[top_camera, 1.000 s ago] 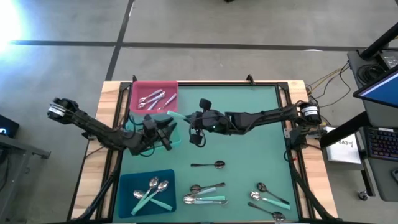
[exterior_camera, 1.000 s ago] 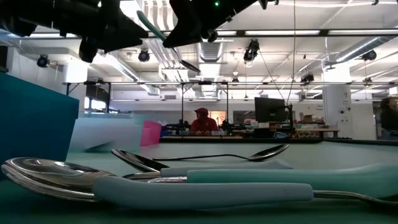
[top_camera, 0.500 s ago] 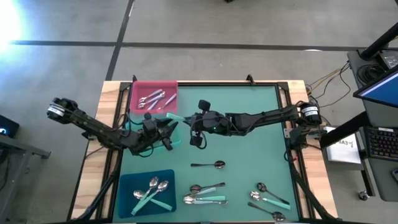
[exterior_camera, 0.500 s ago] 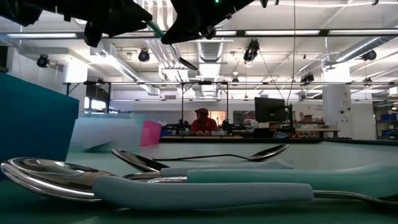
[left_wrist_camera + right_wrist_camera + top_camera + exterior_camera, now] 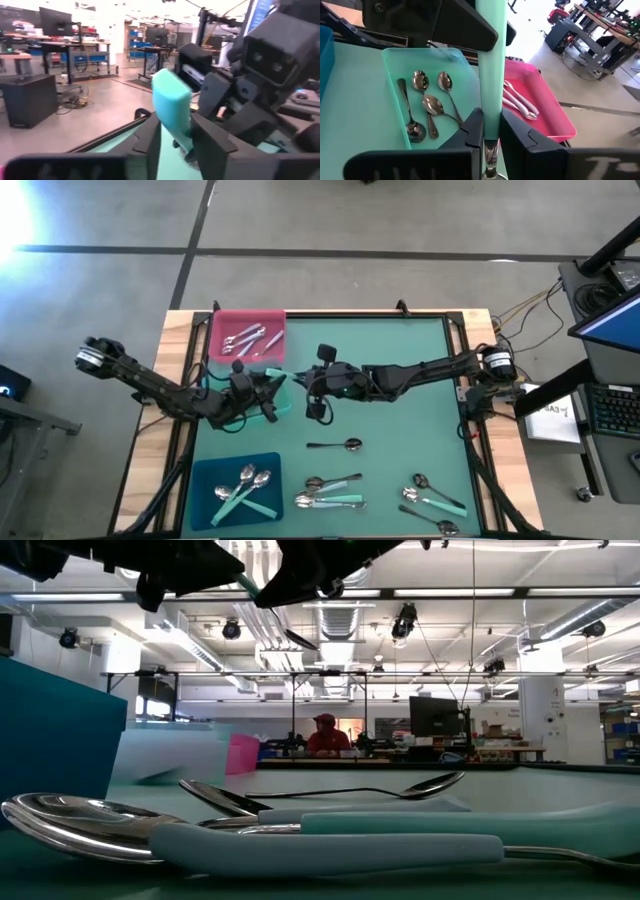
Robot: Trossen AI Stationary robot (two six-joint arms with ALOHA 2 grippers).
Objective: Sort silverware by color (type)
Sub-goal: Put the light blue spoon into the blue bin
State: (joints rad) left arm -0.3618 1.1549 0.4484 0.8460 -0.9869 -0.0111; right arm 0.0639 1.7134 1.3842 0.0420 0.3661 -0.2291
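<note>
A mint-teal-handled utensil [image 5: 490,65] hangs in the air between my two grippers, above the mint-green tray [image 5: 282,404]. My right gripper [image 5: 490,131] is shut on it where handle meets metal neck. Its metal head [image 5: 298,640] points down below that gripper. My left gripper [image 5: 175,137] comes from the table's left and has the handle's free end [image 5: 171,97] between its fingers. In the high view the grippers meet near the table's middle left [image 5: 285,383]. The mint-green tray [image 5: 400,65] holds several all-silver spoons [image 5: 427,105]. My left gripper has the teal handle's free end [image 5: 175,120] between its two fingers, which point level from the table's left and lie across the handle. The handle fills the gap between them and is clear of the tray. My right gripper pinches the handle's lower end [image 5: 490,127], just above the metal neck, between its two fingers. It comes level from the table's right, fingers across the handle. The utensil is lifted clear, handle slanting toward my left gripper.
A pink tray [image 5: 247,335] with silver utensils stands at the far left, and a blue tray [image 5: 237,485] with teal-handled spoons at the near left. Loose silverware lies near the front edge: one spoon [image 5: 335,445], a cluster [image 5: 330,492], and more to the right [image 5: 430,498].
My left gripper has risen a little toward the handle's free end. My right gripper has shifted slightly toward the table's left with the utensil, which stays lifted clear.
</note>
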